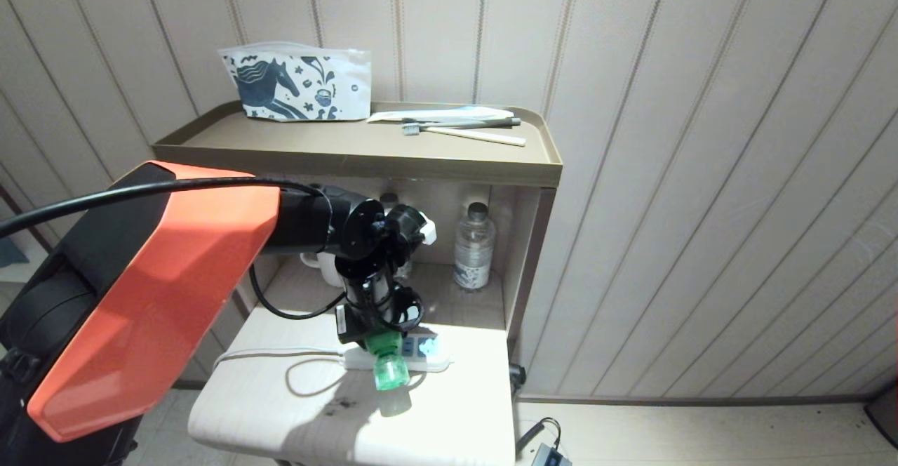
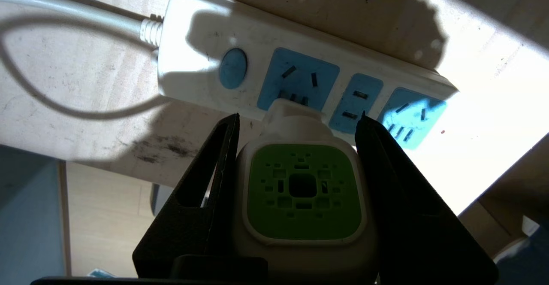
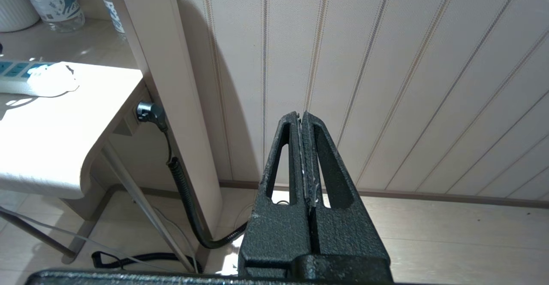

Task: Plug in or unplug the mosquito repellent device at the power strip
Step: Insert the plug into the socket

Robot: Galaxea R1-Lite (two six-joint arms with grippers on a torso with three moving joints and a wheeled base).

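The mosquito repellent device point(image 1: 388, 364) is a green and white unit, and its translucent green bottle points toward the table's front edge. My left gripper point(image 1: 375, 343) comes down from above and is shut on it. In the left wrist view both black fingers point(image 2: 214, 182) press the device's point(image 2: 304, 190) white sides. Its plug end meets the first blue socket of the white power strip point(image 2: 201, 53), next to the round blue button. The prongs are hidden. The strip point(image 1: 429, 362) lies across the pale table point(image 1: 449, 424). My right gripper point(image 3: 301, 115) is shut and empty, parked low beside the table and facing the wall.
The strip's white cord point(image 1: 280, 357) loops leftward over the table. A water bottle point(image 1: 473, 245) and a white mug point(image 1: 319, 266) stand in the alcove behind. On the shelf point(image 1: 351, 144) above lie a printed pouch point(image 1: 298, 87) and toothbrushes point(image 1: 463, 129). A black hose point(image 3: 184, 199) hangs below the table's right side.
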